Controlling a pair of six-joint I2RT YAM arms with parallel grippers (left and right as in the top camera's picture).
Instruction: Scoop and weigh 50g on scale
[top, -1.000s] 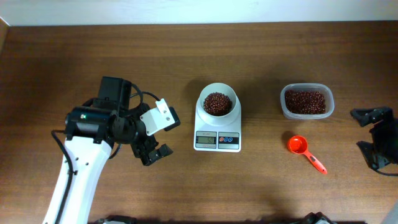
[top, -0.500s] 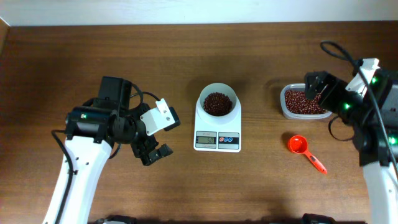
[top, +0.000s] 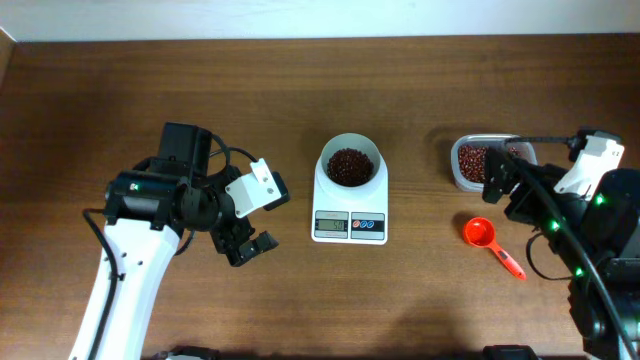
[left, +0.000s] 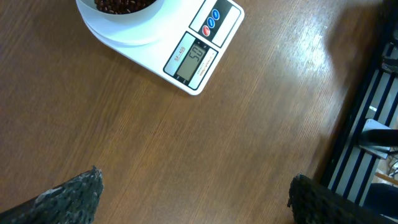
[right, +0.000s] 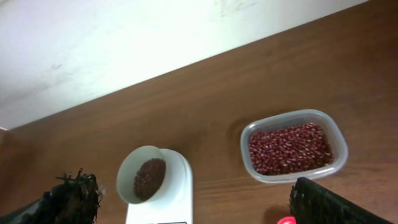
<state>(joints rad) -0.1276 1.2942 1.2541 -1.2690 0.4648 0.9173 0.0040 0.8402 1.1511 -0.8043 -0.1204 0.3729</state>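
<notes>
From above, the scale (top: 350, 212) sits mid-frame, its white bowl (top: 327, 172) holding a heap of dark beans (top: 349, 165); the clear tub (top: 462, 168) at upper right holds more beans, and an orange-red scoop (top: 480, 233) lies empty just below it on the table (top: 420, 300). The left gripper (top: 258, 220) hangs left of the scale with its jaws wide and nothing in them. The right gripper (top: 505, 175) is spread just as wide over the tub's right part, also empty. In the left wrist view the scale (left: 199, 68) fills the upper left, its display showing a reading that begins with 50, and the fingers (left: 68, 194) at the bottom corners stand far apart above bare wood. The right wrist view shows the tub (right: 249, 134) at right and the bowl (right: 127, 171) at lower left. Compared with half a second ago, the right arm has dropped lower in the frame; the left arm has not moved.
</notes>
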